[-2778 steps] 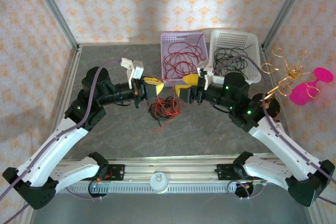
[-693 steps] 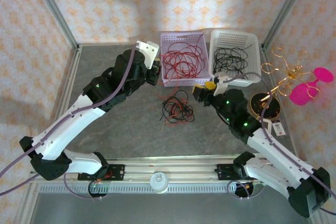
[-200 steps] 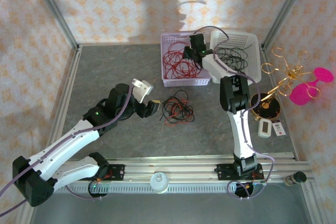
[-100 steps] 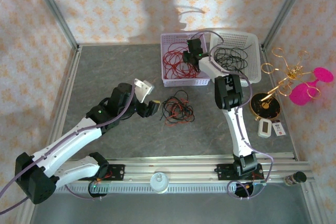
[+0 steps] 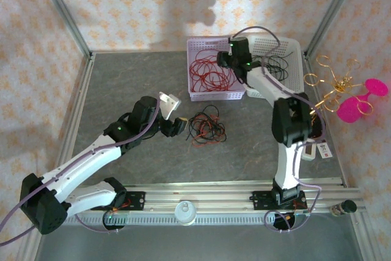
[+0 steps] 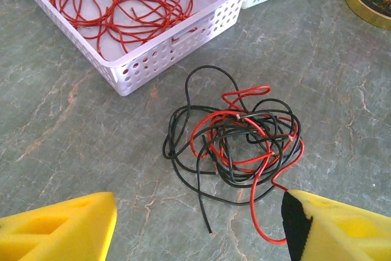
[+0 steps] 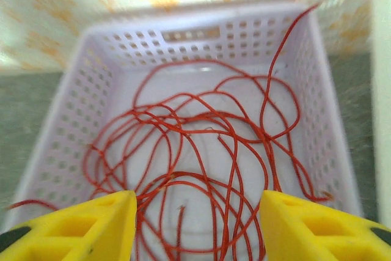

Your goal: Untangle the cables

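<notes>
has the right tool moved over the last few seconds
Yes. The right tool went from high above the table before the baskets, back and down to over the purple basket.

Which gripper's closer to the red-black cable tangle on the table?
Left. The left gripper sits open just beside the tangle; the right gripper hovers over the purple basket.
</notes>
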You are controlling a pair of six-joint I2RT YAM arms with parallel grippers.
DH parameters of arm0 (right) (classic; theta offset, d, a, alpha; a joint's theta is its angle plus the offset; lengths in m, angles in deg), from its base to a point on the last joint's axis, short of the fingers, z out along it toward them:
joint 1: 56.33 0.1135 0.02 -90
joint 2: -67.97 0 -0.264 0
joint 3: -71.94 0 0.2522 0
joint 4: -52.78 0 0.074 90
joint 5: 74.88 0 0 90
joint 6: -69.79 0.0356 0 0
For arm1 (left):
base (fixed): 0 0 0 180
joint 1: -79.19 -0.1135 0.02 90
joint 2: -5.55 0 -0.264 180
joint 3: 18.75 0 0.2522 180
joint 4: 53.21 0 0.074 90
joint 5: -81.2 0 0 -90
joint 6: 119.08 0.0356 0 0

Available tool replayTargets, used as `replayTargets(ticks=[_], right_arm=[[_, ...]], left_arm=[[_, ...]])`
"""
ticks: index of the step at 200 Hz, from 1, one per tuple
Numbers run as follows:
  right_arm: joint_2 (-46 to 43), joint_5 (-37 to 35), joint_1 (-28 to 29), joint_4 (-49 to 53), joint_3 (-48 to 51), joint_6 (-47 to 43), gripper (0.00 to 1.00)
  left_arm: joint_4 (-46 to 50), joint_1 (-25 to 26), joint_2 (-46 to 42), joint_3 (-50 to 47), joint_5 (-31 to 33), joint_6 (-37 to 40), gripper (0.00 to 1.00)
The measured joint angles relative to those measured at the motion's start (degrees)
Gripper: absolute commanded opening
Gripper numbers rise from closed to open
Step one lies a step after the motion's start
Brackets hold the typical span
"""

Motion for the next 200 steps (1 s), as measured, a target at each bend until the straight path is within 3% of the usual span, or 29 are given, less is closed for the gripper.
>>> replayTargets(ticks=[97, 121, 155, 200], right_arm=[[-38.5, 10.6, 3.5, -5.3, 47.7, -0.3, 0.58], [-47.1, 15.5, 5.3, -9.0, 55.9, -4.3, 0.59], [-52.3, 19.3, 5.6, -15.1, 63.1, -12.0, 0.66], [-53.8, 19.7, 5.6, -20.6, 67.6, -22.0, 0.66]], left_arm=[[0.0, -0.2, 0.3, 0.0, -2.7, 0.0, 0.76], [-0.3, -0.2, 1.0, 0.0, -3.3, -0.2, 0.77], [0.6, -0.2, 6.2, 4.9, -4.1, -1.1, 0.77], [-1.0, -0.2, 8.7, 7.5, -5.6, -3.1, 0.77]])
